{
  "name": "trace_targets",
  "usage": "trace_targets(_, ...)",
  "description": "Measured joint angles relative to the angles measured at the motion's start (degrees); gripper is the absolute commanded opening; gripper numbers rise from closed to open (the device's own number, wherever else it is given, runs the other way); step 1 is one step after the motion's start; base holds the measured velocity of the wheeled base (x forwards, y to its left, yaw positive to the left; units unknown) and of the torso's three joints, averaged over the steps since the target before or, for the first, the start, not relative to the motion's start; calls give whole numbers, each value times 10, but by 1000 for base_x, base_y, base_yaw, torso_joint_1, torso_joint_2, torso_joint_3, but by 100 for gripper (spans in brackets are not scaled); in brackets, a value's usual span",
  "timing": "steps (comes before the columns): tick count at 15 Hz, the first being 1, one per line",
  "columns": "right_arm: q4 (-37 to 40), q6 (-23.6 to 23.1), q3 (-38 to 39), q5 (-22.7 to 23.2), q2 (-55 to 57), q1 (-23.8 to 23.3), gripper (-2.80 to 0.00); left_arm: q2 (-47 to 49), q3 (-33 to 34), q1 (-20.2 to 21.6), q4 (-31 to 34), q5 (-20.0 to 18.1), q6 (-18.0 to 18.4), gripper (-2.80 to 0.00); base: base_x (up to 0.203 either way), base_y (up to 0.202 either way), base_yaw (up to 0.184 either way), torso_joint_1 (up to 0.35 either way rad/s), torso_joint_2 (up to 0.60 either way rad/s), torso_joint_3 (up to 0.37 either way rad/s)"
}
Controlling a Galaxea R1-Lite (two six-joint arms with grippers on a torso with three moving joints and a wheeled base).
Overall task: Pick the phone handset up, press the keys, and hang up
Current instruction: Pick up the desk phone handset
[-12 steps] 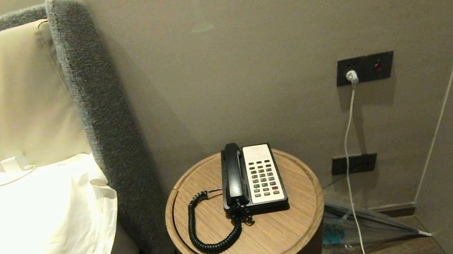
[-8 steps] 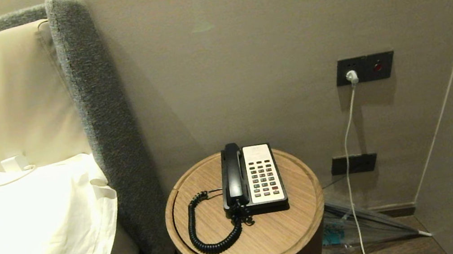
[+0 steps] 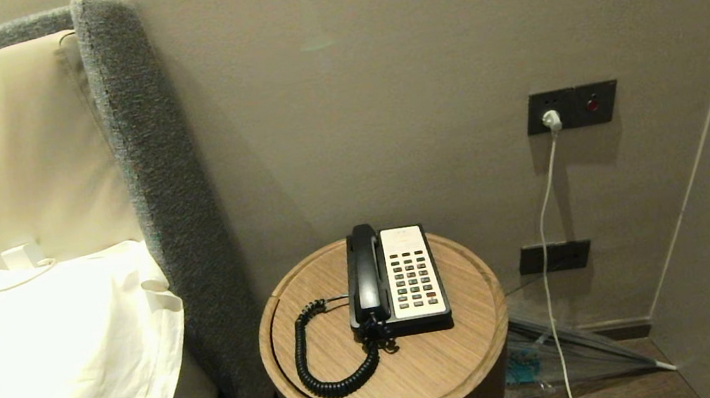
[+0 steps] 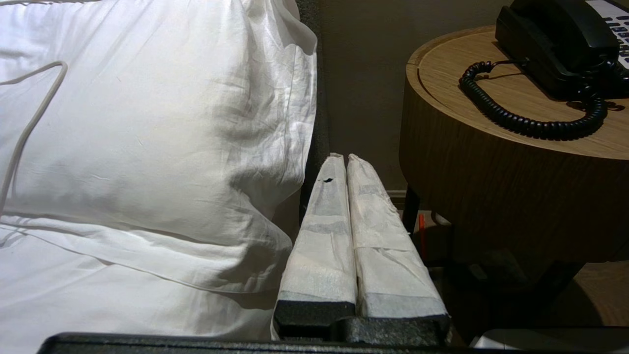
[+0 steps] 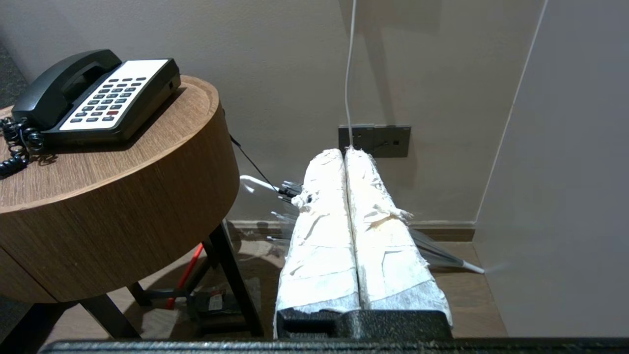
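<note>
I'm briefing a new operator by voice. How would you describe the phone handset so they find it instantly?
Find the round wooden bedside table beside the grey headboard. On it sits a phone base, and the phone handset lies along its left side. It is the long black piece with a coiled cord, unlike the white keypad beside it.

Dim warm light; pillow (image 3: pixel 53 361) overexposed, glaring; soft shadows right of cable (image 3: pixel 546 211); frames sharp.

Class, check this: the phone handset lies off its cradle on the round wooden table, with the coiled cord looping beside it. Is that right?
Not quite. The phone handset rests on its cradle on the phone base, left of the keys, as the head view shows. The rest stands: the phone sits on the round wooden table, and the coiled cord loops beside it.
</note>
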Motion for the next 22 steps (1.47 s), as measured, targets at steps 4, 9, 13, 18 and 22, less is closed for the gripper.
trace_targets(4, 0, 0, 0, 0, 0, 0, -280, 0, 0, 0, 1, 0, -1, -280, 0, 0, 0, 0, 0, 0)
trace_targets(9, 0, 0, 0, 0, 0, 0, -280, 0, 1, 0, -1, 2, -5, -280, 0, 0, 0, 0, 0, 0)
trace_targets(13, 0, 0, 0, 0, 0, 0, -280, 0, 3, 1, -8, 1, -7, -280, 0, 0, 0, 2, 2, -148)
trace_targets(18, 0, 0, 0, 0, 0, 0, -280, 0, 7, 0, -22, 4, -35, -280, 0, 0, 0, 3, 3, -196)
trace_targets(22, 0, 0, 0, 0, 0, 0, -280, 0, 7, 0, -23, 5, -34, -280, 0, 0, 0, 4, 2, -196)
